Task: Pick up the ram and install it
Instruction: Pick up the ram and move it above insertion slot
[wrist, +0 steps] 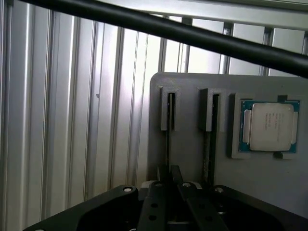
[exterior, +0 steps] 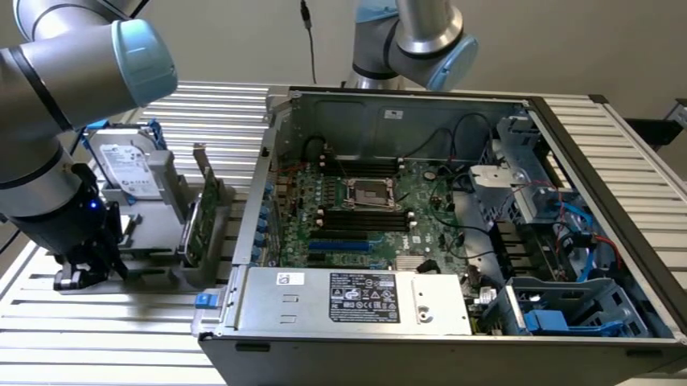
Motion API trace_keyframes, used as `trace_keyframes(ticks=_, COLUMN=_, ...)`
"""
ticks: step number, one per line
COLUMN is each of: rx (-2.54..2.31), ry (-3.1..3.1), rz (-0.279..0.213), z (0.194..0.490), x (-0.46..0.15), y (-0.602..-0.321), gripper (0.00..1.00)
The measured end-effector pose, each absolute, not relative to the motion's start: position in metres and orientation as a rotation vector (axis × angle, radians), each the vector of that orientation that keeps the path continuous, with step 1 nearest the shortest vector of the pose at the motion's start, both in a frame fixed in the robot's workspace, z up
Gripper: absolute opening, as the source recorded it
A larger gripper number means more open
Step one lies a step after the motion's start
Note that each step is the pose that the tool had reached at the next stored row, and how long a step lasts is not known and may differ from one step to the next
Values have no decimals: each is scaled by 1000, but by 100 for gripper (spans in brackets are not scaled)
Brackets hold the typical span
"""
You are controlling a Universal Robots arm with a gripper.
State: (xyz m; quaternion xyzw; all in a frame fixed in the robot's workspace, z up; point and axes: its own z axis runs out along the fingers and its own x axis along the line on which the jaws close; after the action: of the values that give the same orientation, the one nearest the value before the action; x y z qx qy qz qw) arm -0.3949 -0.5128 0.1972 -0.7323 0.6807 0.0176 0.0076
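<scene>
Now gripper (wrist: 169,177) clamped on ram (wrist: 168,144), upright in gray holder (wrist: 190,113) slot, nr CPU (wrist: 269,126).

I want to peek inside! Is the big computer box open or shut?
Open. The computer case has no cover on top, so the green motherboard and its cables show inside.

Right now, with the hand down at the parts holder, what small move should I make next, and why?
Probably a short, straight lift along the slot. The hand appears closed on the ram stick, which stands in a slot of the gray holder; a second stick sits in the neighbouring slot, so tilting or sideways drift could bind it.
</scene>
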Motion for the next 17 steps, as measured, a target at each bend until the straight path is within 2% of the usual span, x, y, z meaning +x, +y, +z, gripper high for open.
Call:
trace_keyframes(ticks=8, rx=-2291, ry=2136, rz=68, z=209, x=-395, y=-513, gripper=14)
trace_keyframes(ticks=17, rx=-2294, ry=2142, rz=80, z=245, x=-393, y=-513, gripper=14)
